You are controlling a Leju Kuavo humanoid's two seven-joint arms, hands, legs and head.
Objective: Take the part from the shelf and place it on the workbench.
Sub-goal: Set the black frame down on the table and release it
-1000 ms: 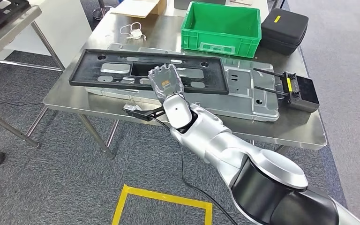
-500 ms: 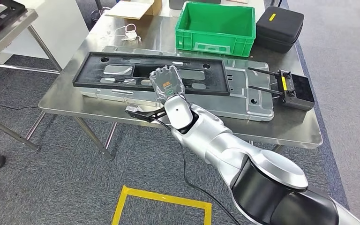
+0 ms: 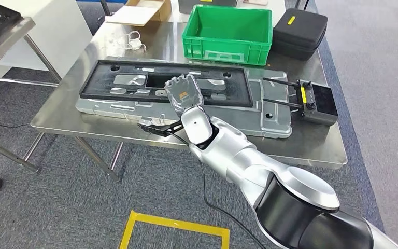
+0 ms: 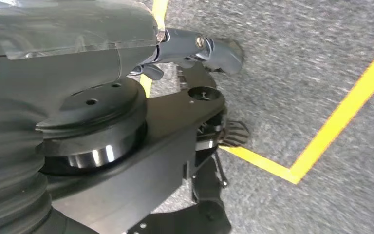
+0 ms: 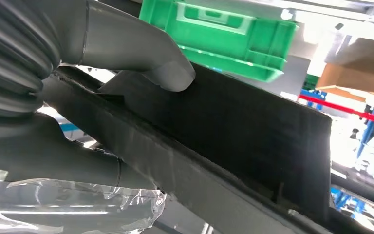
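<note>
Where the head view hides the grip, right hand (image 5: 102, 63) thumb pressed on the black part (image 5: 233, 126), grasping it.

Crate (image 3: 227, 27) behind part (image 3: 134, 85) on workbench (image 3: 321, 140); remote (image 3: 315, 101) right.

High head view down onto workbench (image 3: 311, 142); right wrist close, sharing green crate (image 3: 226, 27).
</note>
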